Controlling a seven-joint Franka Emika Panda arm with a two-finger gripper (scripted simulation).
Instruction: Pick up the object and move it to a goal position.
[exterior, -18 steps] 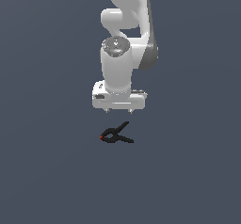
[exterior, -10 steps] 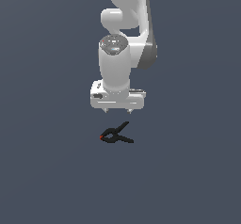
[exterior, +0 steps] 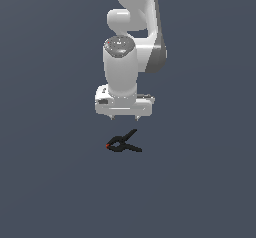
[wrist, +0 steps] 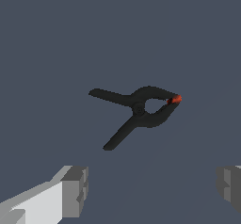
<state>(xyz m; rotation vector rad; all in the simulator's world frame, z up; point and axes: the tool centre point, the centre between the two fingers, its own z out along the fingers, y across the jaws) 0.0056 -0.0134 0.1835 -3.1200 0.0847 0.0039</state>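
Change since earlier frames: the arm has moved only slightly, and the gripper [exterior: 124,118] sits about as high over the clamp as before; the clamp itself has not shifted.

Item: spring clamp [exterior: 123,143], small, matte black, with a red tip [wrist: 176,99] at the jaw. It lies flat on the plain dark grey surface [exterior: 50,182], near its middle. In the exterior view its long axis runs roughly level, red tip toward the exterior view's left, two handles splayed toward the right, one angled up, one nearly level.

Arm: white, smooth, rounded casings, wrist pointing straight down, hand directly above the clamp and clear of it.

Fingers [wrist: 75,190]: grey, blocky, spread wide, holding nothing; the clamp lies apart from both.
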